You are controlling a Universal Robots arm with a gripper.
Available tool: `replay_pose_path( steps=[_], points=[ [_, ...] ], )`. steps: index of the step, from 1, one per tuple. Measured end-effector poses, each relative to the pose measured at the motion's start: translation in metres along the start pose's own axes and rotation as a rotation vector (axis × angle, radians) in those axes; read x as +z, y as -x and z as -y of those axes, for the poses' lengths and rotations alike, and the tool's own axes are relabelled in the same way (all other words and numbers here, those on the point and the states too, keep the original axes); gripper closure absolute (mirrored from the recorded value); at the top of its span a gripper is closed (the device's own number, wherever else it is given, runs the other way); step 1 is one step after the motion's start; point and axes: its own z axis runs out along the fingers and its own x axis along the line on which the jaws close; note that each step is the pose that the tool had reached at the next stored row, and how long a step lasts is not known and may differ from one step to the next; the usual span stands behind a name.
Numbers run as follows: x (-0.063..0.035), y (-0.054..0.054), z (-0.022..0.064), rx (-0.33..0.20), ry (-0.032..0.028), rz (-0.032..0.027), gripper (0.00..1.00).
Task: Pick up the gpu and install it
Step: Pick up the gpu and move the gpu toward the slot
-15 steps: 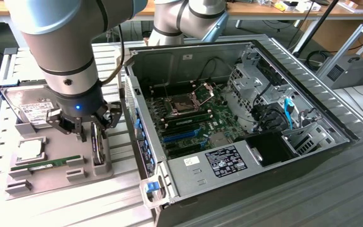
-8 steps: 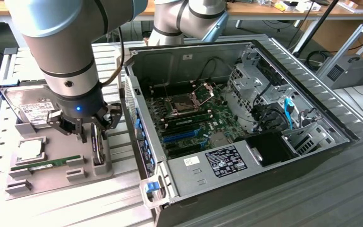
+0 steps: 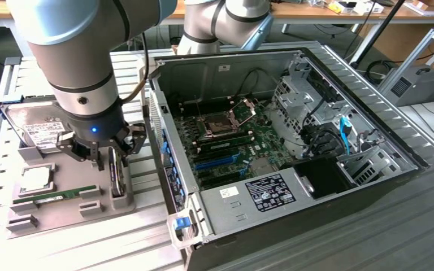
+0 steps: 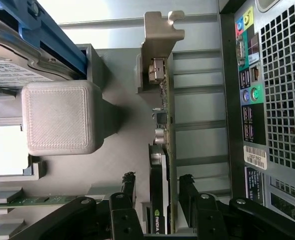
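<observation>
Pincer [image 4: 158, 186] open, not yet gripping; gpu [image 4: 159, 160] stands on edge between the jaws, long axis running along the gap.

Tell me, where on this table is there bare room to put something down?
Bare slatted table lies below the grey parts tray at the exterior view's lower left, and beyond the computer case at its lower right. The tray is crowded: the gripper hangs over the gpu there.

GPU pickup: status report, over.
Tool open, straddling gpu. Card upright in gray holder, not gripped. Gray block alongside, clear of tool.
</observation>
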Motion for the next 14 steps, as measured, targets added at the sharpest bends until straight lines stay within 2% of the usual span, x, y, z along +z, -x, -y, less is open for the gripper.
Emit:
replay_pose_path(
  steps=[14],
  points=[
    [0.0002,0.0003,0.0000,0.002,-0.0001,0.0000,0.52]
  ],
)
